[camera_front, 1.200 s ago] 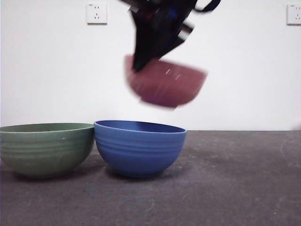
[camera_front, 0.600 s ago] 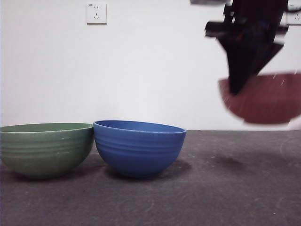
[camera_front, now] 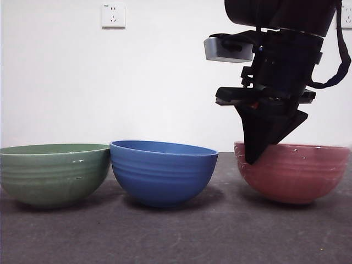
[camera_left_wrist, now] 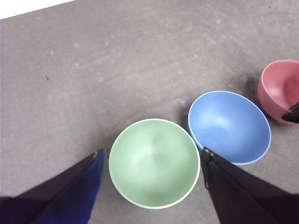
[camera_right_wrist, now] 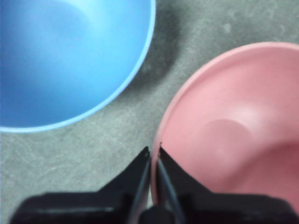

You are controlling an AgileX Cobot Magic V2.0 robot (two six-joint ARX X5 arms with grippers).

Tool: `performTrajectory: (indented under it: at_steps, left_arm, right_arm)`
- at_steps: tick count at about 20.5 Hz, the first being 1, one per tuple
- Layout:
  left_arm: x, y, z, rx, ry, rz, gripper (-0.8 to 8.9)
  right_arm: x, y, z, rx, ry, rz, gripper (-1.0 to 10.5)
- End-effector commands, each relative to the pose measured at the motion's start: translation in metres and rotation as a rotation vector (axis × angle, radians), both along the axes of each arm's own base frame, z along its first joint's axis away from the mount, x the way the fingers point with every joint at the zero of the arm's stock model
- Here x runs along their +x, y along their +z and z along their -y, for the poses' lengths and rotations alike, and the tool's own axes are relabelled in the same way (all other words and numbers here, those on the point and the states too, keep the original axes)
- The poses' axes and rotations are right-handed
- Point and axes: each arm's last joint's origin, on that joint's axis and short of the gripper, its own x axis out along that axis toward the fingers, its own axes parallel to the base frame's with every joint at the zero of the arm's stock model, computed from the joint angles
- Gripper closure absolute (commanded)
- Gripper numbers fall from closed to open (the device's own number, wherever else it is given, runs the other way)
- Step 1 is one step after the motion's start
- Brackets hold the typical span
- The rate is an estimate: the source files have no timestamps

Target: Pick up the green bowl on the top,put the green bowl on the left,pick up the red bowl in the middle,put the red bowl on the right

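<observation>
I find no legible text, brand, number or sign in any view. The wall socket plate (camera_front: 113, 15) in the front view carries a tiny dark mark at its top left corner, too small for me to read. A second socket plate (camera_front: 346, 17) at the right edge shows no print I can make out. The green bowl (camera_front: 54, 174), the blue bowl (camera_front: 163, 171) and the red bowl (camera_front: 294, 171) bear no lettering on their outer walls. The grey camera housing (camera_front: 227, 48) on the arm shows no readable label. Both wrist views show plain bowl interiors, bare grey table (camera_left_wrist: 117, 70) and dark gripper fingers.
</observation>
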Motion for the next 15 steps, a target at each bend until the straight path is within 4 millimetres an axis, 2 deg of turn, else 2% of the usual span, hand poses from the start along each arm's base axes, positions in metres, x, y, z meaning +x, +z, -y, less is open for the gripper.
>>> performTrajectory:
  at_steps: [1,4,6,8,11,12,13,14,15]
  left_arm:
    - [0.0,-0.001,0.0,0.009,-0.005,0.001,4.67]
    - [0.0,-0.001,0.0,0.01,-0.005,0.0,4.67]
    - [0.0,-0.001,0.0,0.008,-0.005,0.004,4.67]
    - [0.001,0.0,0.0,0.016,-0.014,0.02,4.67]
    - [0.004,0.005,0.001,0.0,-0.019,0.074,4.71]
    - [0.005,0.007,0.002,0.004,-0.027,0.102,4.96]
    - [0.006,0.008,0.002,0.003,-0.031,0.126,6.01]
    - [0.008,0.008,0.003,0.008,-0.04,0.148,7.72]
    - [0.009,0.007,0.004,0.009,-0.04,0.156,8.16]
  right_arm:
    - [0.0,-0.003,0.0,0.002,-0.006,-0.003,6.9]
    - [0.0,-0.001,0.0,0.011,-0.016,0.002,6.9]
    - [-0.003,0.012,0.003,0.047,-0.015,0.051,7.0]
    - [-0.009,0.037,0.008,0.128,-0.014,0.154,7.0]
    - [-0.02,0.085,0.029,0.268,-0.032,0.381,7.0]
    - [-0.023,0.099,0.039,0.303,-0.04,0.46,7.6]
    - [-0.027,0.112,0.05,0.333,-0.059,0.527,8.5]
    - [-0.031,0.123,0.063,0.357,-0.097,0.582,9.5]
    - [-0.035,0.131,0.076,0.367,-0.141,0.616,9.6]
